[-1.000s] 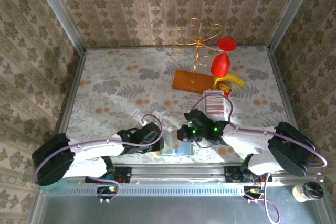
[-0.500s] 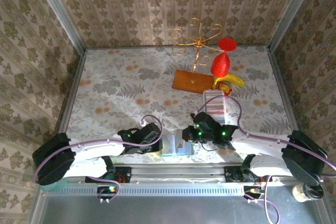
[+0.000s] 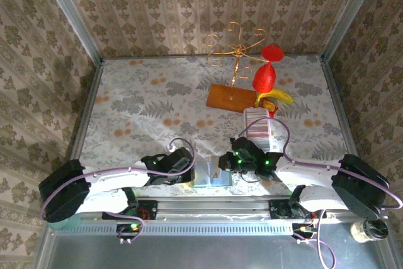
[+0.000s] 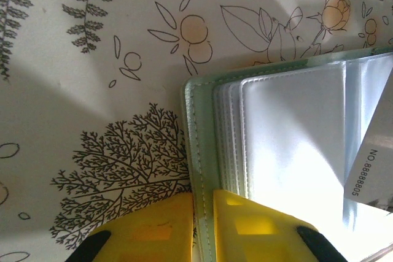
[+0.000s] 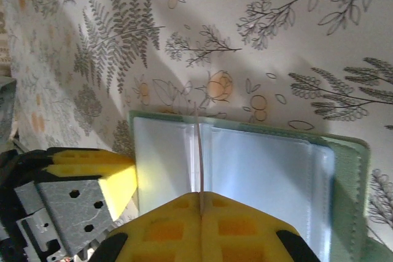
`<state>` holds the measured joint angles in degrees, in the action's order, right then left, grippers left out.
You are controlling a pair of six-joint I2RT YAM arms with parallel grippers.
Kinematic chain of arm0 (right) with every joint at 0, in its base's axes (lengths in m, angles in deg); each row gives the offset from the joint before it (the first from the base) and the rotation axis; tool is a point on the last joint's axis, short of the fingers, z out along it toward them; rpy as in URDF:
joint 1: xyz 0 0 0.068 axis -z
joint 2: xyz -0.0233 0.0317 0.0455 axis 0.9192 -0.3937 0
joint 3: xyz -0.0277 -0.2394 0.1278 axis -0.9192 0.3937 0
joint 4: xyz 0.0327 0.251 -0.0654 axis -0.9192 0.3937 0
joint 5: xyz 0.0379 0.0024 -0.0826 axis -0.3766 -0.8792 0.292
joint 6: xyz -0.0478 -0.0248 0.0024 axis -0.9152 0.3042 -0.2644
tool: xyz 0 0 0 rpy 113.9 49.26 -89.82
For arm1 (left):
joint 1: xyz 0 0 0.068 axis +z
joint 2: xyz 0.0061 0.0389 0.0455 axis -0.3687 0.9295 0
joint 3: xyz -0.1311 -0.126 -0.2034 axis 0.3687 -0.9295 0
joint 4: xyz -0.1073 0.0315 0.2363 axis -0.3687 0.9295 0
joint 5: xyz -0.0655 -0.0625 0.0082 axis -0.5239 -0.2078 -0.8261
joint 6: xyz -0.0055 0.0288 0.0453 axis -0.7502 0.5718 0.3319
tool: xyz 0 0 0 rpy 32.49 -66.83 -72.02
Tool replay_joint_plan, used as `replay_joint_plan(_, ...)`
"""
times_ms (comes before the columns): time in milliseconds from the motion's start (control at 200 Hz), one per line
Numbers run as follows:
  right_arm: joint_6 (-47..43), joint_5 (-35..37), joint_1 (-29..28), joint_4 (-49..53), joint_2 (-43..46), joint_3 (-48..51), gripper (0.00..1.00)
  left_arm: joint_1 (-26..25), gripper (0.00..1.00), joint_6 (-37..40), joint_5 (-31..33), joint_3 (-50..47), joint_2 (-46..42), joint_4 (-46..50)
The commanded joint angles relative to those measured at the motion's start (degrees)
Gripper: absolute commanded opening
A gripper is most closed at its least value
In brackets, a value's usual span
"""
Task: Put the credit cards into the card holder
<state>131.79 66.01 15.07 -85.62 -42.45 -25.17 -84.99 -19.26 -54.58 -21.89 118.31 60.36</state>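
Now the left gripper (image 4: 203, 204) pinches the card holder's (image 4: 282, 133) edge, the right gripper (image 5: 201, 204) an edge-on credit card (image 5: 199, 157).

card holder (image 3: 210, 174) at near edge | left gripper (image 3: 191, 171) at its left | right gripper (image 3: 225, 164) at its right

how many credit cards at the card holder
1: a credit card held edge-on in the right gripper, over the open card holder. Others may be hidden in the white tray.

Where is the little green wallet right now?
The card holder lies open at the table's near edge in the top view, between the left tool and the right tool.
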Motion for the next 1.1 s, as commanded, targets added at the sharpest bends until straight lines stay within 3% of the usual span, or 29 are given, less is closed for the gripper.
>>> replay_joint_plan(0,1.6,0.0,-0.7,-2.7,-0.7,0.4,0.0,-0.5,0.16,-0.2,0.6,0.2,0.6,2.5)
replay_joint_plan(685,3.1,0.1,-2.6,-2.5,-1.7,0.0,0.0,-1.0,0.16,-0.4,0.7,0.3,0.3,2.3)
replay_joint_plan(1095,4.1,-1.2,-3.2,-3.1,-2.9,-0.1,0.0,-1.1,0.23,-0.6,0.8,0.3,0.1,2.3)
